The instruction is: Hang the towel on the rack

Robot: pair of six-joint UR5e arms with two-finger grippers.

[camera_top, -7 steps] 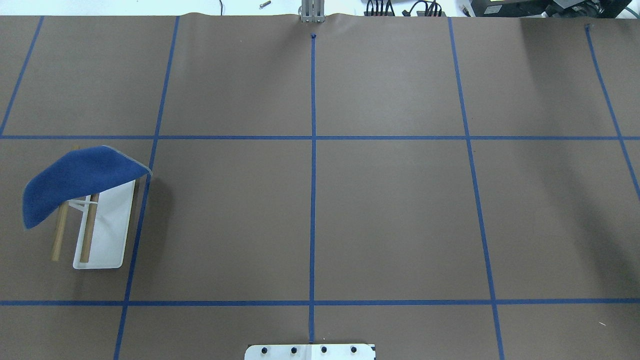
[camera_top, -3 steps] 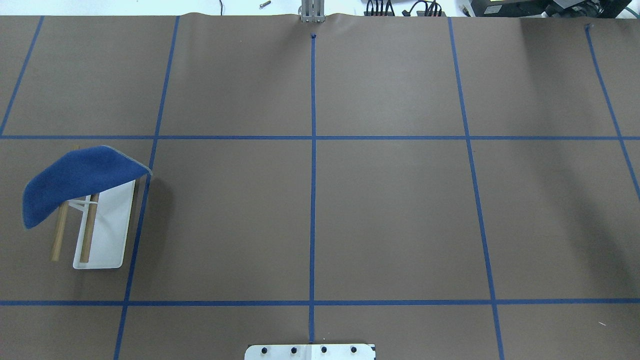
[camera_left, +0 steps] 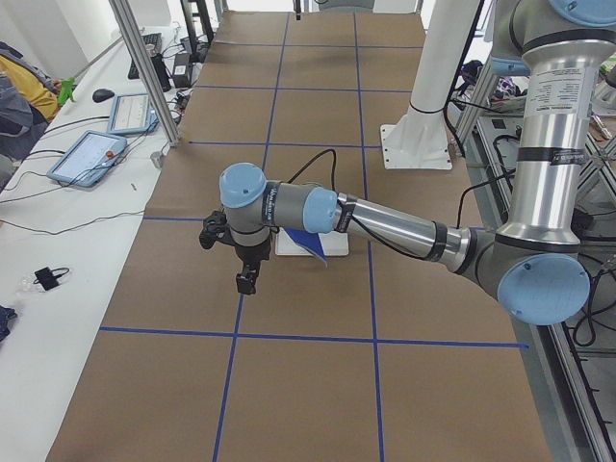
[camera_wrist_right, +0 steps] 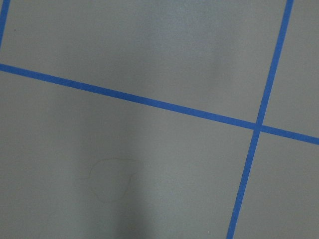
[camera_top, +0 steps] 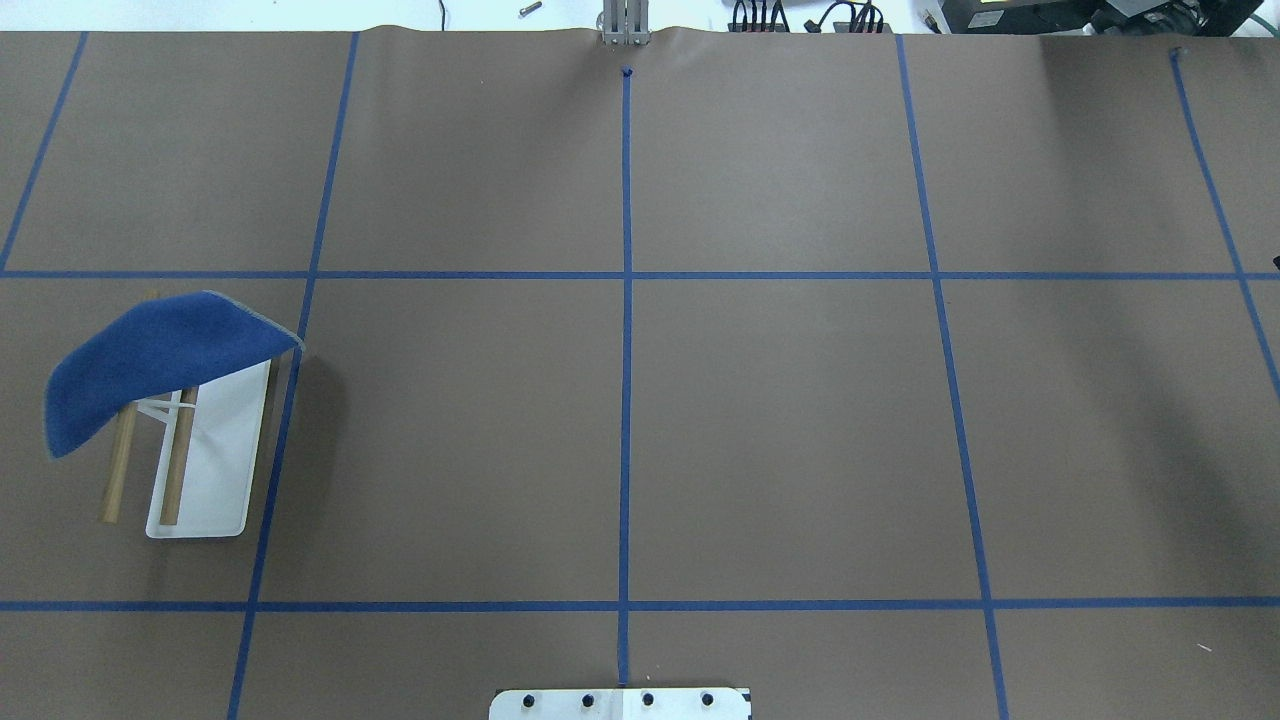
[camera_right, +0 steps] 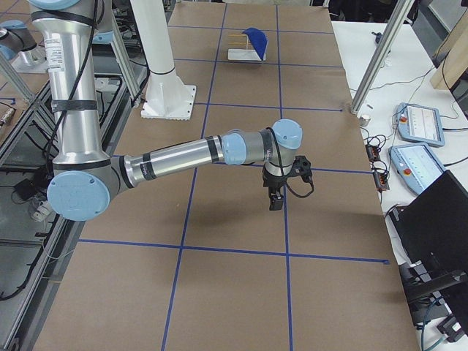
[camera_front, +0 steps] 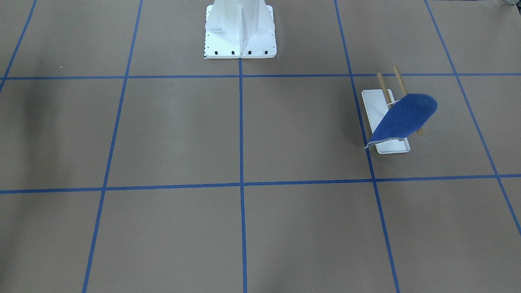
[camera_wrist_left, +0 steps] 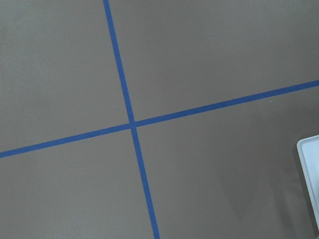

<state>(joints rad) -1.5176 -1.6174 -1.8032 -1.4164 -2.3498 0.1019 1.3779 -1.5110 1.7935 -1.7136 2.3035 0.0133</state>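
Note:
The deep-blue towel (camera_top: 160,360) lies draped over the far end of the rack (camera_top: 220,460), covering the far part of its two tan dowels (camera_top: 178,470), one corner sticking out past the white base. It also shows in the front view (camera_front: 403,118) on the rack (camera_front: 376,106). My left gripper (camera_left: 246,281) hangs above the table beside the rack, apart from the towel (camera_left: 306,241). My right gripper (camera_right: 276,203) hangs over bare table, far from the rack (camera_right: 241,53). Both show only in side views, so I cannot tell whether they are open or shut.
The large white bolted pedestal (camera_front: 240,32) stands at the robot's side of the table. Blue tape lines grid the brown table cover. A corner of the rack's white base (camera_wrist_left: 311,164) shows in the left wrist view. Operators' tablets (camera_left: 87,159) lie on the side bench.
The towel and rack have not moved. A small dark tip has appeared at the right edge of the overhead view.

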